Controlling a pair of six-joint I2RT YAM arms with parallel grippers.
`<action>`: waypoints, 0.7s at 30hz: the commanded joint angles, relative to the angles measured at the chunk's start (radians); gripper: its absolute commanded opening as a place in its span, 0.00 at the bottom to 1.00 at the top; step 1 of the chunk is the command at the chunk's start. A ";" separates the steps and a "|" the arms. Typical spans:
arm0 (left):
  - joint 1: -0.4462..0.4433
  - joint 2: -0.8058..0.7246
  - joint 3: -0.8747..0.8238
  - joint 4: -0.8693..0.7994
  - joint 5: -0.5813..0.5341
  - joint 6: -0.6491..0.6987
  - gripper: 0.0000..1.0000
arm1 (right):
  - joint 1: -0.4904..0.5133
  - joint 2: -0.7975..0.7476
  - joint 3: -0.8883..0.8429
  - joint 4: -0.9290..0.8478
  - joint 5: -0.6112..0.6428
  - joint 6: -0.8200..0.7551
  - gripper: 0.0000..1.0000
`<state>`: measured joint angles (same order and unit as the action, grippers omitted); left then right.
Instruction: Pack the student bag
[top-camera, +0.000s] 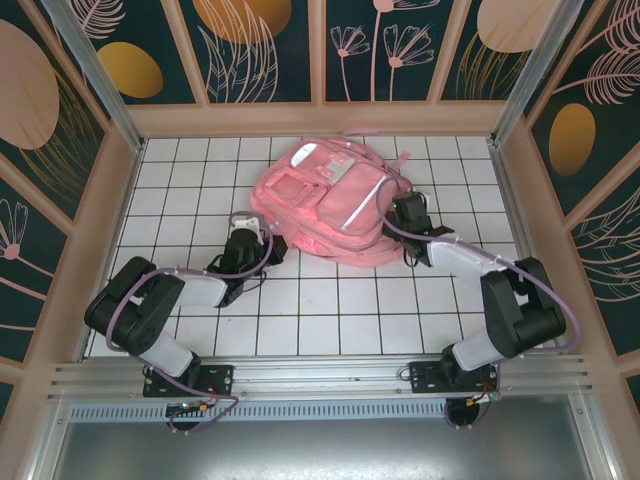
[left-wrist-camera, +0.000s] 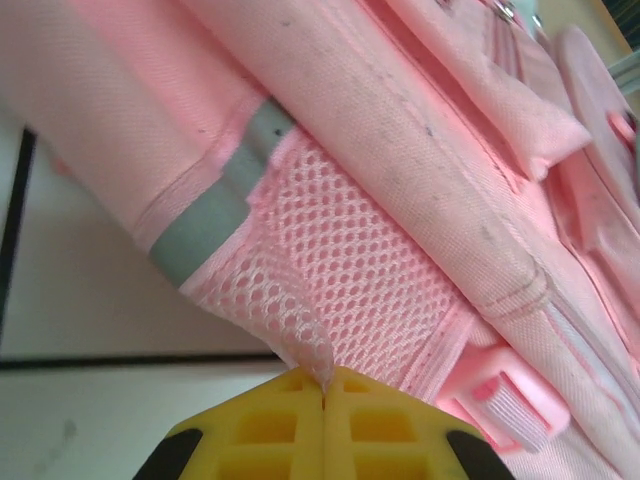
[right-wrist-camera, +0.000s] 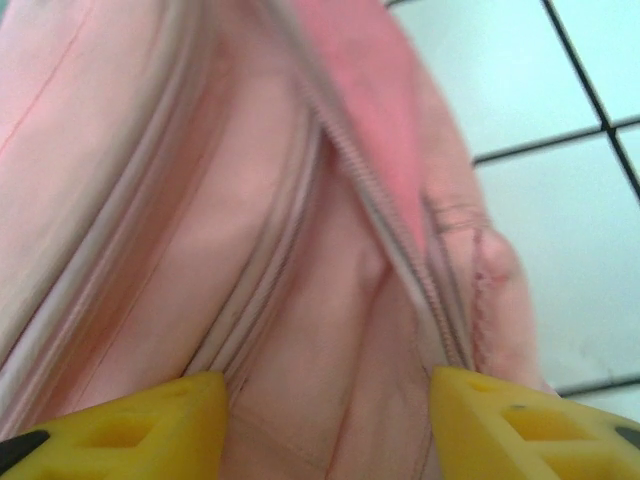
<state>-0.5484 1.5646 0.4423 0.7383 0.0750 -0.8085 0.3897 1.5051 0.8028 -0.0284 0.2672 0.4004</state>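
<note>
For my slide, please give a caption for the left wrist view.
Left end effector shut on the mesh pocket of the student bag.

Left arm (top-camera: 150, 310) and right arm (top-camera: 505, 310) share black joint housings, pale grey links and purple cables, with black base plates (top-camera: 190, 380) at 6 o'clock. Left gripper (left-wrist-camera: 322, 388) and right gripper (right-wrist-camera: 330, 385) have yellow fingers (left-wrist-camera: 270, 430), square-recessed and black-cornered.

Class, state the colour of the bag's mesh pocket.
Pink; mesh pocket shows best in left wrist view.

White gridded table (top-camera: 330, 320), dark floral wall panels (top-camera: 260, 40)
</note>
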 joint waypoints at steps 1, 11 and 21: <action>-0.057 -0.049 -0.029 0.013 -0.062 -0.069 0.00 | -0.013 0.032 0.073 0.058 -0.009 -0.050 0.57; -0.086 -0.041 0.019 -0.028 -0.075 -0.085 0.00 | 0.225 -0.253 -0.054 0.061 0.098 -0.089 0.55; -0.085 -0.034 0.039 -0.033 -0.073 -0.068 0.00 | 0.546 -0.376 -0.221 0.117 0.102 -0.023 0.43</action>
<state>-0.6289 1.5299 0.4526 0.6910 0.0051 -0.8848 0.8825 1.1297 0.6281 0.0368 0.3622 0.3492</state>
